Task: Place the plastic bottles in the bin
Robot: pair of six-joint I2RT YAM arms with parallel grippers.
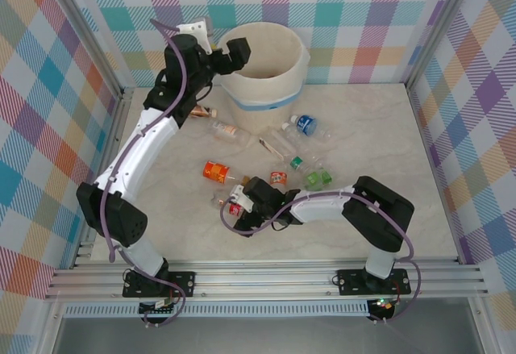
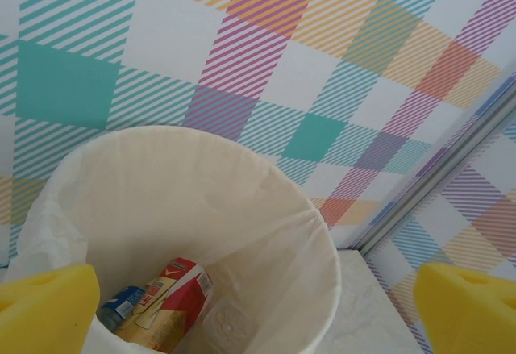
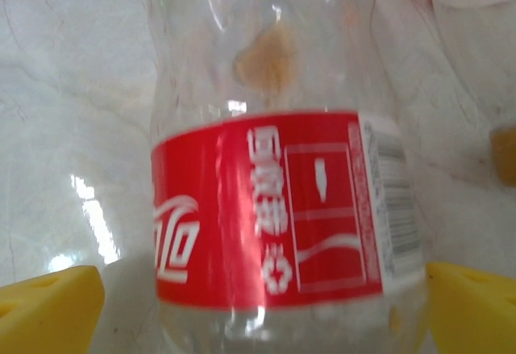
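The left tool hangs wide open above the bin with nothing between its fingers. Down on the liner we see a red-and-yellow carton with a blue-labelled item just beside it. The right tool is also wide. It sits low over the table, with its yellow fingers on either side of a clear red-label bottle lying there.

We take the step in hand to be this pick-up. We should close on the labelled band, where the wall runs straight, and not on the pinched waist above it. The bottle looks empty, so it is probably light and slick. A hard squeeze could buckle it or shoot it out sideways, so we close gently and keep it centred.

An orange bottle lies near, and more bottles are scattered between here and the bin. We should lift straight up before swinging across.

We should move the left arm away from the bin first, so the two arms do not meet over the rim. We let go only when the tool is well inside the rim.
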